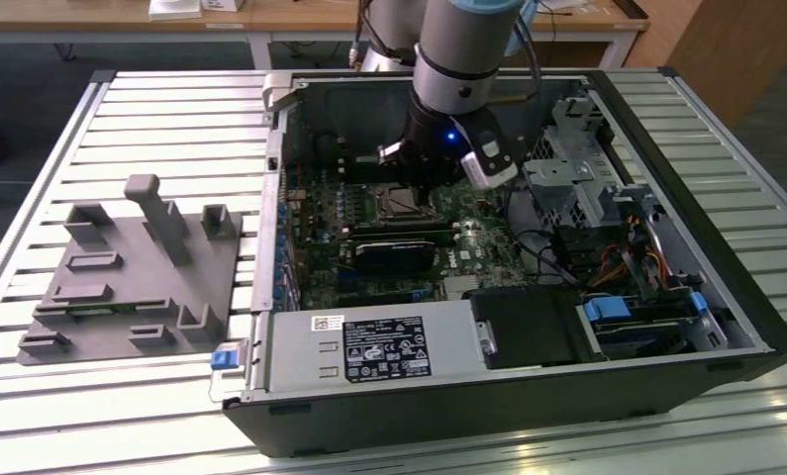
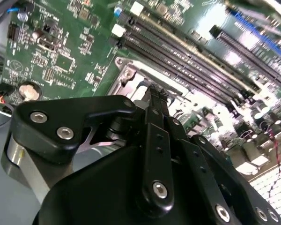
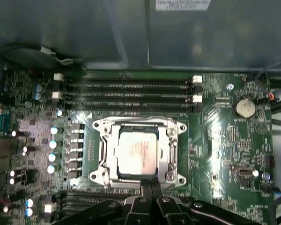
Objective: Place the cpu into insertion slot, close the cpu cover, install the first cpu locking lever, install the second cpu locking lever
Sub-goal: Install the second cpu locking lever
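Observation:
The cpu (image 3: pixel 136 152), a dull silver square, lies in the insertion slot (image 3: pixel 101 174) on the green motherboard. The cpu cover (image 3: pixel 171 151), a silver frame plate, lies flat around it, and the chip shows through its window. My gripper (image 3: pixel 150 186) is shut, its two black fingers pressed together with nothing visible between them. Its tips sit right at one edge of the socket. In the second wrist view the shut gripper (image 2: pixel 155 93) points down at the socket's silver rim (image 2: pixel 126 75). In the exterior view the arm's wrist (image 1: pixel 446 134) hangs just over the socket (image 1: pixel 400 203).
Long black memory slots (image 3: pixel 131 93) run beside the socket. A black card (image 1: pixel 396 252) lies on its other side. A grey power-supply box (image 1: pixel 366 351) and drive bays (image 1: pixel 591 188) crowd the open case. A grey fixture block (image 1: pixel 129 277) stands on the slatted table at the exterior view's left.

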Action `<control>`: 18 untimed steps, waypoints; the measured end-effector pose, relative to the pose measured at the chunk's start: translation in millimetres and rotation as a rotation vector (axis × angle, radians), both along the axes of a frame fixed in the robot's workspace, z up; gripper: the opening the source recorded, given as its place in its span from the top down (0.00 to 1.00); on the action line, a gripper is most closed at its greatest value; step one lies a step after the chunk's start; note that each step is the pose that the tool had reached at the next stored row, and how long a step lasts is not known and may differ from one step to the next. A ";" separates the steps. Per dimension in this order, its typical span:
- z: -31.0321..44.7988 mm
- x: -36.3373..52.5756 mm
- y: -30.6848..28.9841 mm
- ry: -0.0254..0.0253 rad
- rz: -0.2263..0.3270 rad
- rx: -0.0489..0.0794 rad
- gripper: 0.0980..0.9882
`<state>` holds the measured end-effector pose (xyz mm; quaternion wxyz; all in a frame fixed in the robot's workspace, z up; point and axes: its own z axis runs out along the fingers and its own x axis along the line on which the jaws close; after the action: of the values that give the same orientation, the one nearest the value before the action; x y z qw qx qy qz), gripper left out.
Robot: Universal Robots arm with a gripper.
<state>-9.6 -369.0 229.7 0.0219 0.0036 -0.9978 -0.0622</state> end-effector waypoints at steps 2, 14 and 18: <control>-0.1 0.0 -3.6 0.0001 0.000 0.001 0.99; -1.5 -27.9 -7.9 -0.0002 0.000 0.002 0.99; -2.3 -28.3 -12.8 -0.0003 0.000 0.006 0.99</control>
<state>-37.9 -381.8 227.4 0.0217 0.0037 -0.9976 -0.0654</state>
